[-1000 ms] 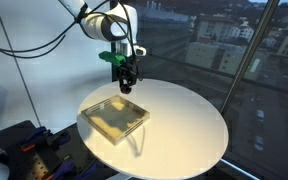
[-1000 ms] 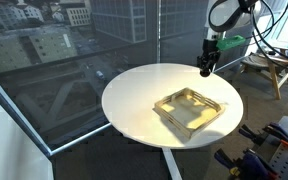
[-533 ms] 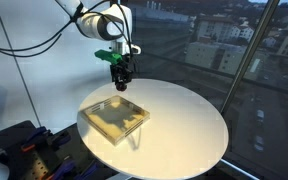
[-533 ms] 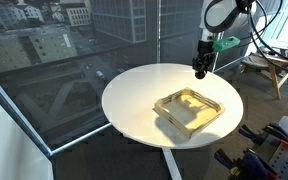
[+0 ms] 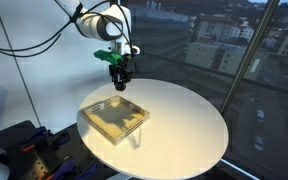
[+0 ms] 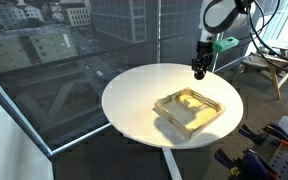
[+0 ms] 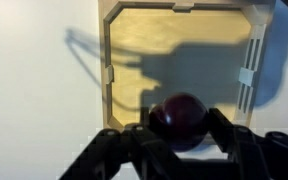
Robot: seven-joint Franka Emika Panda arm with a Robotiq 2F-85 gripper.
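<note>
My gripper (image 5: 122,78) hangs above the far edge of a shallow square tray (image 5: 115,116) with a tan bottom and pale rim, on a round white table (image 5: 184,125). In the wrist view the gripper (image 7: 179,125) is shut on a dark purple round fruit, like a plum (image 7: 177,118), held over the near rim of the tray (image 7: 109,70). The tray looks empty inside. The gripper (image 6: 199,70) and tray (image 6: 189,108) also show in both exterior views.
Tall glass windows stand close behind the table (image 6: 134,100), with city buildings outside. Dark equipment with blue and orange parts (image 5: 24,145) sits low beside the table. A wooden stool (image 6: 269,68) stands in the background.
The gripper with the plum moved slightly to the left in both exterior views between one second and half a second ago. Since then nothing has visibly moved.
</note>
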